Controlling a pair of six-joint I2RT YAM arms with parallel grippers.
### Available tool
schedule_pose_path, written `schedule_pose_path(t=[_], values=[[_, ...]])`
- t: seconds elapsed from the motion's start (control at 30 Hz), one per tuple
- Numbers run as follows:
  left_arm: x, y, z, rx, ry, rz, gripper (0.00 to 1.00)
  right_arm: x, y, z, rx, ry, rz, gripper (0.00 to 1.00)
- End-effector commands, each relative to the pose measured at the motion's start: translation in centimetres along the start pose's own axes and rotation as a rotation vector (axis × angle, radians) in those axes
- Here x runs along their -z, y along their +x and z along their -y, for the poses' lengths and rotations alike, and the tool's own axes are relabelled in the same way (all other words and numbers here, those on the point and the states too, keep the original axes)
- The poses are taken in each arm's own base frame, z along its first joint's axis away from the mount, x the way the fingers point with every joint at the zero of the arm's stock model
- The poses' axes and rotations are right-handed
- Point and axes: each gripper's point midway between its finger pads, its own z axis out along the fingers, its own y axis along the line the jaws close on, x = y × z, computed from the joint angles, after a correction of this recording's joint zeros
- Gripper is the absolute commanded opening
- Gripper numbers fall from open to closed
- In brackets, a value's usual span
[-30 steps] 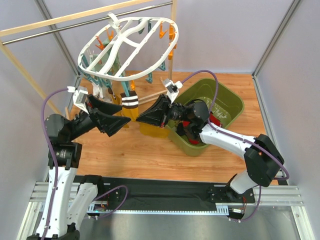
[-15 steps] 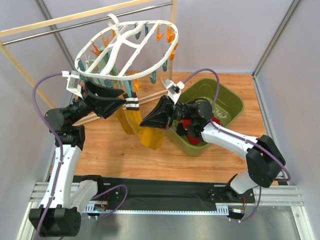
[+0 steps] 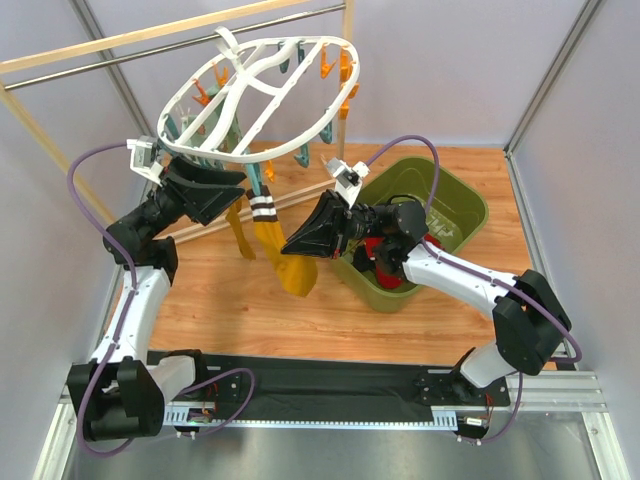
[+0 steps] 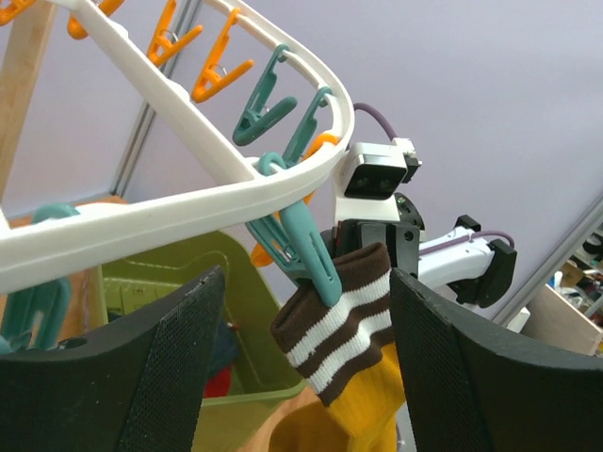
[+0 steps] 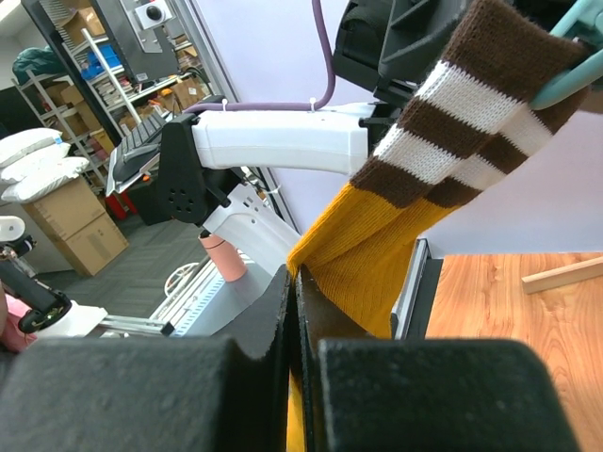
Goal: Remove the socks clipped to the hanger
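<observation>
Bright, even light comes from overhead, and shadows on the wooden tabletop [image 3: 300, 320] are soft and faint. The top view is sharp throughout. In both wrist views the near black fingers [image 4: 122, 377] look fairly sharp, and the striped sock [image 4: 344, 320] is crisp.
</observation>
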Motion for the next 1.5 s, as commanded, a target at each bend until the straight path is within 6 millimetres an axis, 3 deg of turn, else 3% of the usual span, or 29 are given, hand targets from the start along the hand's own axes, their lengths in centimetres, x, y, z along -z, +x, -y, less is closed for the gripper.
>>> schedule_pose_path(t=[0.0, 0.3, 0.57, 0.73, 0.93, 1.13, 1.47], values=[[0.3, 0.0, 2.1, -0.101, 0.073, 0.024, 0.78, -0.4, -1.3, -2.3, 0.072, -0.072, -0.016, 0.00], [2.0, 4.0, 1.6, -0.064, 0.091, -0.055, 0.79, -0.4, -0.5, -0.4, 0.065, -0.007, -0.022, 0.00], [0.4, 5.3, 2.9, -0.037, 0.202, -0.114, 0.77, -0.5, -0.5, 0.4, 0.056, 0.003, -0.018, 0.00], [0.1, 5.0, 2.6, -0.052, 0.201, -0.118, 0.76, -0.6, -0.4, 0.6, 0.051, 0.004, -0.018, 0.00], [-1.1, 2.2, 2.8, -0.101, 0.205, -0.061, 0.83, -0.5, -0.4, -0.1, 0.050, -0.016, -0.036, 0.00], [-1.9, 0.6, 2.8, -0.112, 0.185, -0.023, 0.84, -0.5, -0.5, -0.7, 0.056, -0.035, -0.053, 0.00], [-2.5, -0.7, 3.1, -0.056, 0.230, 0.005, 0.88, -0.7, -0.5, -1.2, 0.056, -0.061, -0.071, 0.00]])
